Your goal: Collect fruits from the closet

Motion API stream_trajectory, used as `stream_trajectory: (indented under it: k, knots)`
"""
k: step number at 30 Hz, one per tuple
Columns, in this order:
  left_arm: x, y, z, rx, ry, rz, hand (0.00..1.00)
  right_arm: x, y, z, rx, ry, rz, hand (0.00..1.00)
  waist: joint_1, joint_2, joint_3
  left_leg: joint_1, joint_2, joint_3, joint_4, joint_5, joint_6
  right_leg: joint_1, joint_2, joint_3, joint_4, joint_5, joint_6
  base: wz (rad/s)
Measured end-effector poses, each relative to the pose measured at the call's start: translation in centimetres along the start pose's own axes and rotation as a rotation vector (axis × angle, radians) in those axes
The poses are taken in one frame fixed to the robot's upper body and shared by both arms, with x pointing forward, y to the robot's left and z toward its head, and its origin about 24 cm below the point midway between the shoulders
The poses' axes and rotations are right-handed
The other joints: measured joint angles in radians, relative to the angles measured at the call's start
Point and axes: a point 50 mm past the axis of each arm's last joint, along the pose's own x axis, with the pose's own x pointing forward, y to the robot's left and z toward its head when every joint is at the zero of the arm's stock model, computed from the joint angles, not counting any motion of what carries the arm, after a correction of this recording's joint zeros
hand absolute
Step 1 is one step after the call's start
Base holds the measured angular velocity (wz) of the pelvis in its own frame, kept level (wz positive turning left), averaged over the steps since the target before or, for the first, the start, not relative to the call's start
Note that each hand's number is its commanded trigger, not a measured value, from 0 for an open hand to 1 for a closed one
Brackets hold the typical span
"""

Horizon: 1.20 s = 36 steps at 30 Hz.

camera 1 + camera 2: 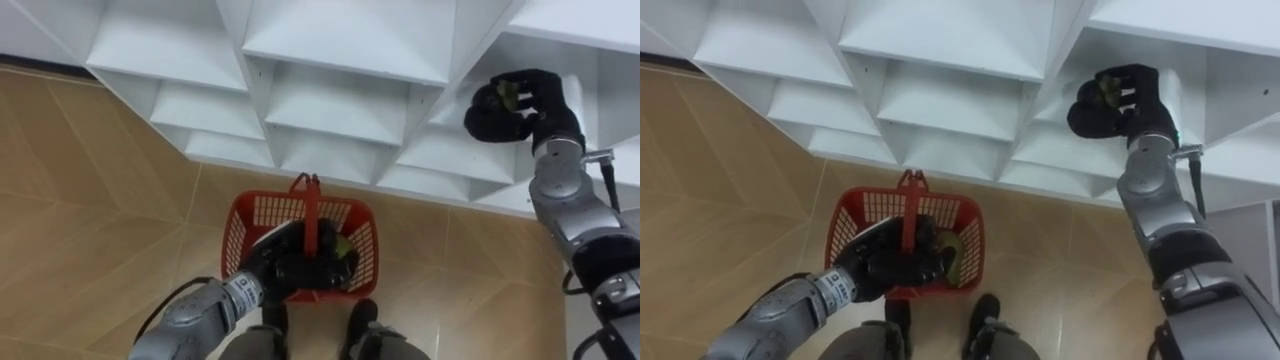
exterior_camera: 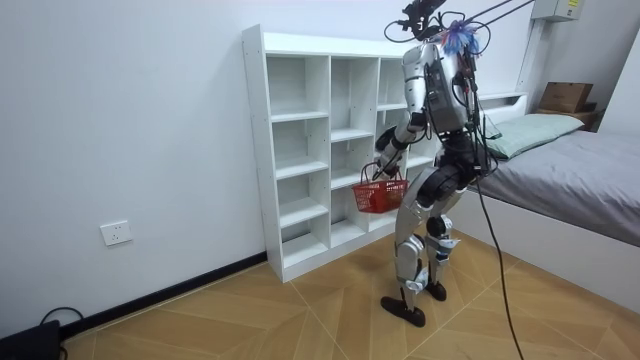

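I stand facing the white closet shelves. My right hand reaches into a compartment at the right, fingers curled round a greenish fruit that shows between them. Down in front of me, my left hand is shut on the handle of a red plastic basket, which hangs above the floor. A green fruit lies inside the basket, partly hidden by the hand. In the room view the basket hangs at my hip level.
Wooden floor lies below the shelves. A bed stands close behind me at the room view's right, with a brown box beyond it. A wall socket sits low on the wall at the room view's left.
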Motion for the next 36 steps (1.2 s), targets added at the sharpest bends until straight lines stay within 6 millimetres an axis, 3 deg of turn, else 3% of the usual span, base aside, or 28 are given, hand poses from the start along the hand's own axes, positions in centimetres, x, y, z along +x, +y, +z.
stream_trajectory:
  k: [5, 14, 16, 18, 20, 22, 27, 28, 36]
  knots:
    - [0.1, -0.1, 0.1, -0.003, -0.018, 0.002, 1.00, -0.8, 0.6, 0.9, 0.041, -0.091, 0.023, 1.00, -0.004, 0.004, -0.0023, 0.012, 0.001, 0.005, -0.005, 0.001, 0.000, 0.010, 0.003, 0.005, -0.002, 0.001, 0.001, -0.01]
    - [-0.2, 0.6, 0.9, -0.024, -0.074, 0.053, 1.00, -4.0, 2.4, -0.9, 0.056, -0.138, 0.113, 1.00, -0.023, 0.018, -0.0122, 0.022, 0.004, 0.001, 0.000, 0.001, -0.001, 0.031, 0.008, 0.003, -0.013, 0.002, 0.002, 0.00]
    - [-0.3, 0.9, 1.0, -0.042, -0.091, 0.067, 1.00, -4.7, 2.7, -1.1, 0.053, -0.148, 0.144, 1.00, -0.034, 0.024, -0.0177, 0.025, 0.003, 0.002, 0.000, 0.001, -0.001, 0.031, 0.009, 0.008, -0.014, 0.003, 0.003, 0.00]
    - [-0.6, 1.0, 0.8, -0.053, -0.097, 0.079, 1.00, -5.6, 3.0, -1.9, 0.058, -0.143, 0.180, 1.00, -0.037, 0.034, -0.0313, 0.031, 0.001, 0.005, -0.002, 0.001, -0.001, 0.034, 0.009, 0.013, -0.013, 0.003, 0.004, -0.05]
    - [-0.8, 1.3, 0.8, -0.057, -0.102, 0.091, 1.00, -6.1, 3.2, -2.4, 0.061, -0.133, 0.204, 1.00, -0.039, 0.034, -0.0331, 0.048, 0.002, 0.023, -0.011, 0.001, -0.001, 0.038, 0.011, 0.026, -0.014, 0.004, 0.004, -0.15]
    - [-1.0, 1.4, 0.7, -0.065, -0.112, 0.104, 1.00, -6.7, 3.3, -2.9, 0.058, -0.122, 0.220, 1.00, -0.043, 0.037, -0.0413, 0.055, 0.003, 0.029, -0.014, 0.001, -0.001, 0.043, 0.013, 0.027, -0.017, 0.006, 0.003, -0.12]
    - [-1.4, 1.3, 0.7, -0.091, -0.150, 0.119, 1.00, -8.0, 3.6, -3.1, 0.105, -0.129, 0.253, 1.00, -0.080, 0.037, -0.0436, 0.065, 0.007, 0.041, -0.019, 0.002, -0.002, 0.045, 0.021, 0.043, -0.023, 0.015, 0.002, -0.10]
    - [-1.5, 1.3, 0.7, -0.091, -0.153, 0.120, 1.00, -8.2, 3.8, -3.1, 0.111, -0.133, 0.268, 1.00, -0.085, 0.037, -0.0439, 0.065, 0.017, 0.049, -0.018, 0.002, -0.002, 0.046, 0.030, 0.051, -0.035, 0.024, 0.001, -0.20]
    - [-1.8, 1.3, 0.3, -0.093, -0.158, 0.131, 1.00, -10.1, 4.3, -3.5, 0.135, -0.147, 0.343, 1.00, -0.107, 0.037, -0.0449, 0.063, 0.018, 0.050, -0.024, 0.003, -0.003, 0.044, 0.032, 0.049, -0.049, 0.033, -0.002, -0.05]
